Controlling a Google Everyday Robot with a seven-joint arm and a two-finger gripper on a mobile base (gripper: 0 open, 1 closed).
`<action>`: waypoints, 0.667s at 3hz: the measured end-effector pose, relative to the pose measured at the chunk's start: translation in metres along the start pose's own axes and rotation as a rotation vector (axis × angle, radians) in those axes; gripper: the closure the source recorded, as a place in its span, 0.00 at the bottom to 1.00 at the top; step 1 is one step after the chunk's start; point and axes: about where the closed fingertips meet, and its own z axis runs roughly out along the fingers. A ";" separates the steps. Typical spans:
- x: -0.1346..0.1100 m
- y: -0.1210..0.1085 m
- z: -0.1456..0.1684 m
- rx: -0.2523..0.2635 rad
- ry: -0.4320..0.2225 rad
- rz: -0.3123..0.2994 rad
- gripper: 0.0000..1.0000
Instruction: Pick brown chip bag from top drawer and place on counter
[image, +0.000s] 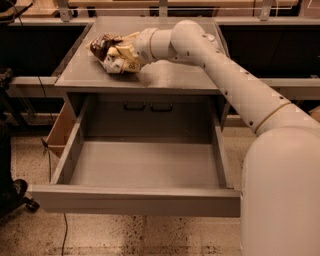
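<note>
Brown chip bag (103, 44) is at the left rear of the table (175, 77), and I see my pincer (119, 56) letting go of it, pale fingers (125, 50) over its yellowish lower part. I cannot tell whether the bag touches the surface. My arm (235, 85) reaches in from the right. Below, the top drawer (140, 200) stands pulled out.
</note>
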 end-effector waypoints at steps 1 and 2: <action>-0.001 0.007 0.004 -0.039 -0.007 0.010 0.35; -0.005 0.016 -0.002 -0.084 -0.014 0.009 0.11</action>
